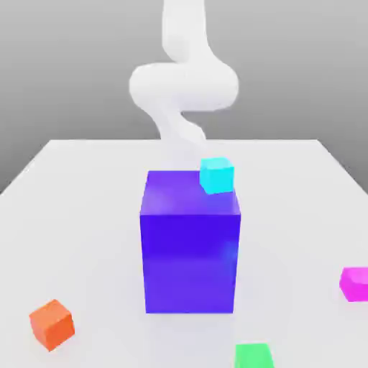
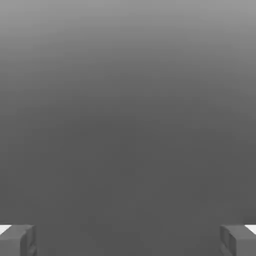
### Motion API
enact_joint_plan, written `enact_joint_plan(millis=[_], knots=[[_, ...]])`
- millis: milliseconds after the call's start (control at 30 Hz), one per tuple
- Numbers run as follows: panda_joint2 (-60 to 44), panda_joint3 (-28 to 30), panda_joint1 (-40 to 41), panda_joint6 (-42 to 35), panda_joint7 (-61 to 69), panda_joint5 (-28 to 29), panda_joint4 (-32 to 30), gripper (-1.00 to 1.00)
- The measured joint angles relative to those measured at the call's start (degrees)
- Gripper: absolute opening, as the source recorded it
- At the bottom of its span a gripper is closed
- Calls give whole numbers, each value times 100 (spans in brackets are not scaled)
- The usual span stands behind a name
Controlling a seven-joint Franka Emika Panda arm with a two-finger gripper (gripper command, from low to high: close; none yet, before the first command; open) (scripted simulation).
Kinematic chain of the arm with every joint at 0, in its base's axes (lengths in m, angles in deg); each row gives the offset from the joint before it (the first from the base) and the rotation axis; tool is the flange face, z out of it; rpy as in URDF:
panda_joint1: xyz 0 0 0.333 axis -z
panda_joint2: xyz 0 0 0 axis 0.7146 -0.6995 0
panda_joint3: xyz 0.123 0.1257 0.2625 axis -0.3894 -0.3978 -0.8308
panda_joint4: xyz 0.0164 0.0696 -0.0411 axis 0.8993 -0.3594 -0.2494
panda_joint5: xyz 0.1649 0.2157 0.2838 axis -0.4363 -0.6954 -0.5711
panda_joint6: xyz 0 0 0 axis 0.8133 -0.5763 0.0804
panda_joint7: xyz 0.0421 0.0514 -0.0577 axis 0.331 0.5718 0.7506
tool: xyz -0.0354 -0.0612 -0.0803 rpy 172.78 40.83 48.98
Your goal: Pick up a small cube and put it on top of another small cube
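The small cube (image 1: 355,283), bright magenta and glossy, lies on the white table at the exterior view's right edge, partly cut off by the frame. Other small cubes are an orange one (image 1: 52,324) at the front left, a green one (image 1: 254,356) at the front edge, and a cyan one (image 1: 216,175) at the far right corner of the big block's top; whether it rests there I cannot tell. My white arm (image 1: 183,83) rises behind the block. In the hand view my gripper (image 2: 128,241) is open, its fingertips (image 2: 19,240) wide apart with nothing between them.
A tall blue-purple block (image 1: 190,244) stands in the middle of the table (image 1: 86,215), between the arm and the front cubes. The hand camera faces a plain grey background.
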Motion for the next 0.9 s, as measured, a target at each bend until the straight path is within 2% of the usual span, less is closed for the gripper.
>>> enact_joint_plan(millis=[267,533,700,900], knots=[[-1704,-88,-1238,683,1577,-423,-295,0],[-3362,-570,-2109,1363,2922,-559,-587,0],[-4395,-843,-2774,1809,3443,-196,-778,0],[-5634,-853,-3290,2395,3573,706,-916,0]])
